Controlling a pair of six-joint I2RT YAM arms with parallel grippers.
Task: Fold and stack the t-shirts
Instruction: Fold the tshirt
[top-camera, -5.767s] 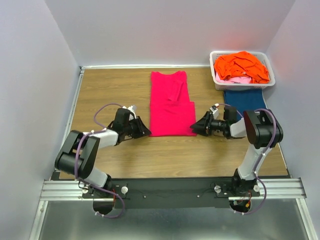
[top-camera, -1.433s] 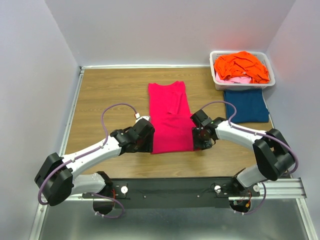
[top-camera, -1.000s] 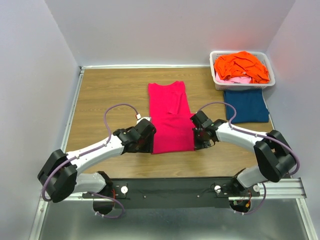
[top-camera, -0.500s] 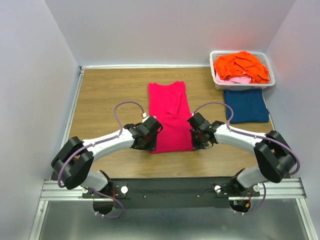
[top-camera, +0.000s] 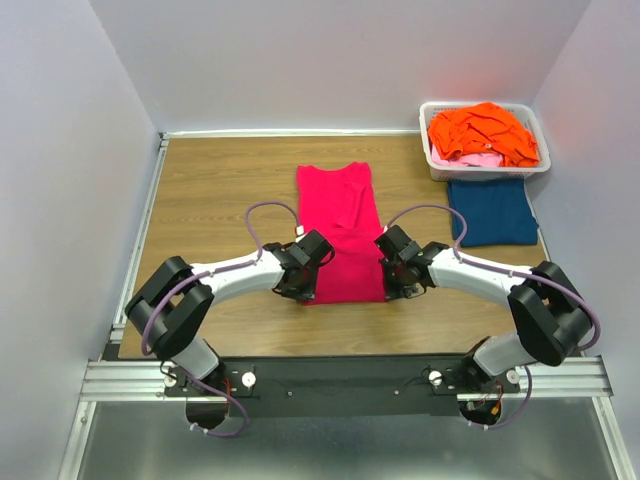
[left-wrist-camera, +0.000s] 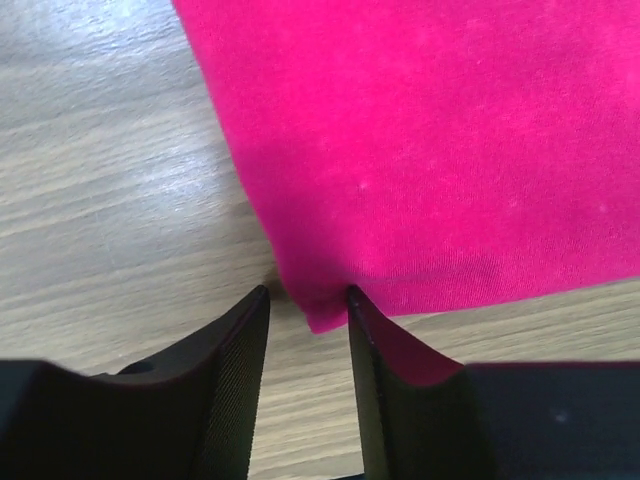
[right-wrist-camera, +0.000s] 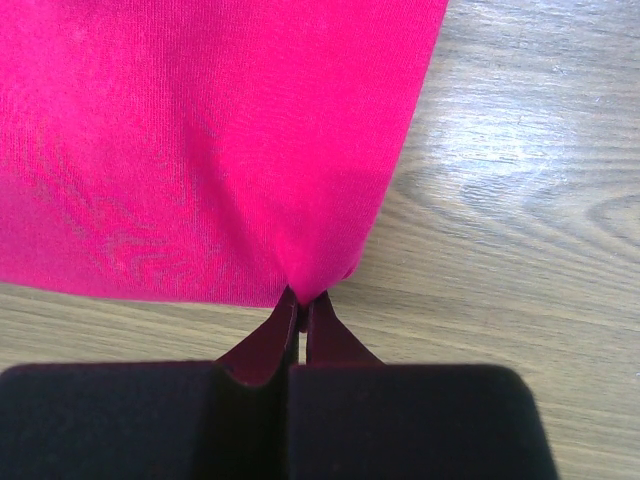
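The magenta t-shirt (top-camera: 340, 230) lies flat as a long strip on the wooden table (top-camera: 220, 190). My left gripper (top-camera: 303, 285) is at its near left corner. In the left wrist view its jaws (left-wrist-camera: 306, 295) stand a little apart, with the corner of the shirt (left-wrist-camera: 430, 150) poking between the fingertips. My right gripper (top-camera: 392, 283) is at the near right corner. The right wrist view shows it (right-wrist-camera: 302, 297) shut on a pinch of the hem of the shirt (right-wrist-camera: 200, 130). A folded dark blue t-shirt (top-camera: 492, 210) lies at the right.
A white basket (top-camera: 437, 168) at the back right holds crumpled orange t-shirts (top-camera: 480, 130) and a pale pink one (top-camera: 480, 158). White walls close in the table on three sides. The blue shirt lies just in front of the basket.
My left arm has swung right to the shirt's near left corner and its jaws are now closing around it. The right gripper has closed on the near right corner.
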